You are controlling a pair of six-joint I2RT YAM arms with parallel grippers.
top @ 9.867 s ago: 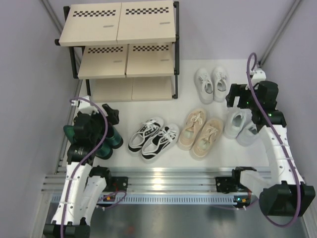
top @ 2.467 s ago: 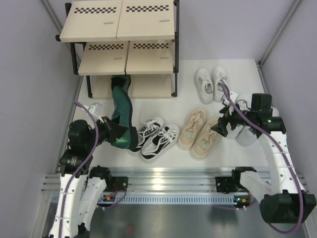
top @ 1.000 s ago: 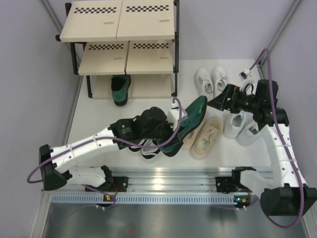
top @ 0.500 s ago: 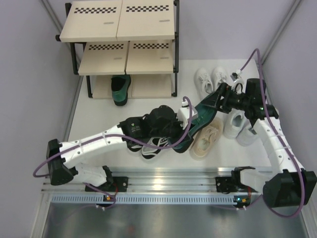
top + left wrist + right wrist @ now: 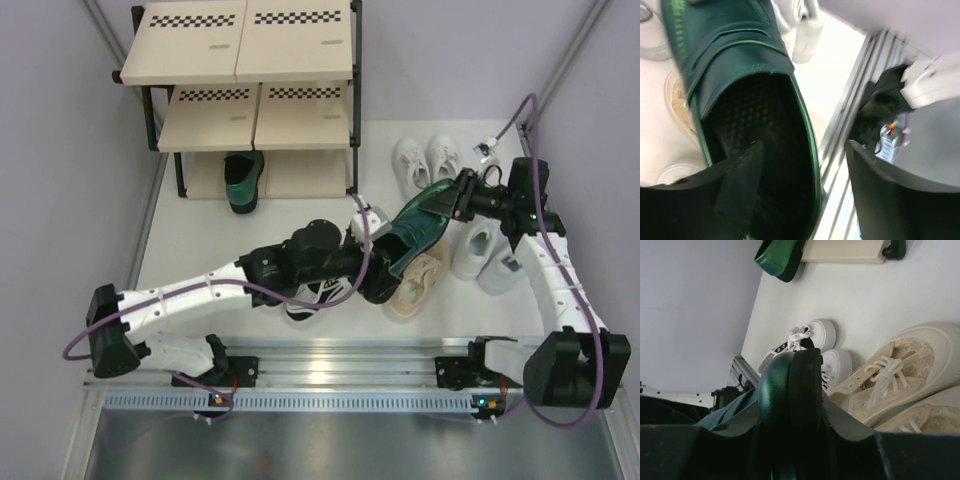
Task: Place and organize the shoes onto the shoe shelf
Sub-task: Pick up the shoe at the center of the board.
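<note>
Now right gripper (image 5: 462,197) clamps toe of dark green shoe (image 5: 418,226); left gripper (image 5: 373,264) spread apart astride heel rim (half inside, half outside).

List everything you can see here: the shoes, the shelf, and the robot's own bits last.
shoe shelf: one, black frame and beige boards, far left.
shelved shoe: one, dark green, bottom tier, left half.
lifted shoe: one, dark green, in the air between the arms.
black-and-white sneakers: one pair, partly under the left arm.
beige sneakers: one pair, below the lifted shoe.
small white sneakers: one pair, right of the shelf.
larger white sneakers: one pair, near right.
left fingers: two, black, open astride the lifted shoe's rim.
right fingers: two, black, closed on its toe.
</note>
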